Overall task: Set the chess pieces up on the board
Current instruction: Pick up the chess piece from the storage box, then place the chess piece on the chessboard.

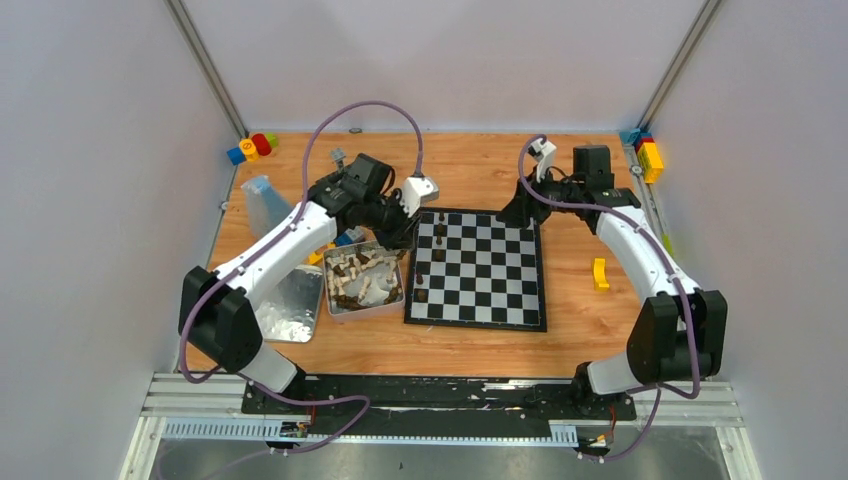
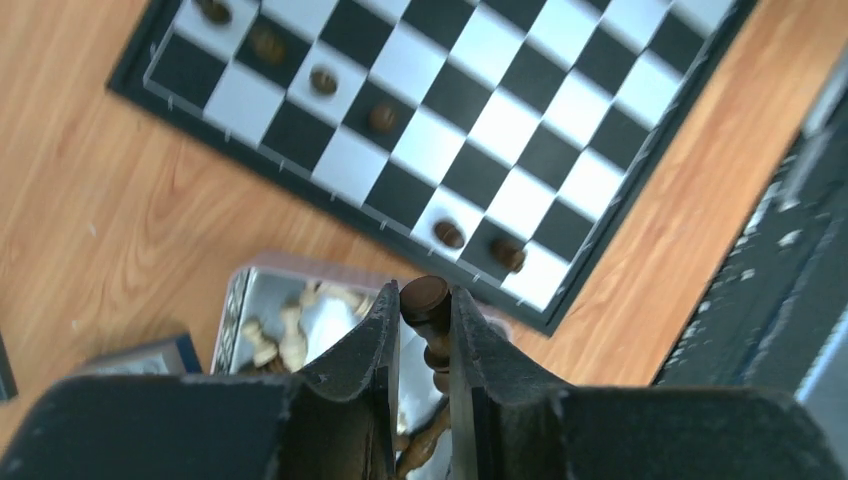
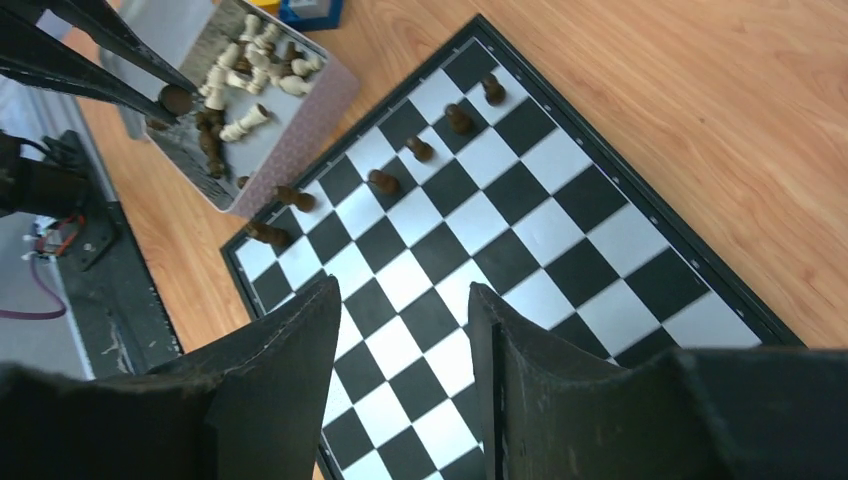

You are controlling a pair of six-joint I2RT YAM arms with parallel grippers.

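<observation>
Chess pieces (image 1: 360, 275) lay in a tin (image 1: 362, 313), left jaws gripping one dark piece (image 2: 424, 295) for the board (image 1: 490, 280), right jaws open, empty.

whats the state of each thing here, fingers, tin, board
left fingers: shut on a dark brown piece, above the tin
right fingers: open, empty, above the board
tin: open, cream and brown pieces heaped inside
board: lying flat, six dark pieces on it

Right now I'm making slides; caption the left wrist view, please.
Left gripper holds a dark piece over the tin, board beyond.
</observation>
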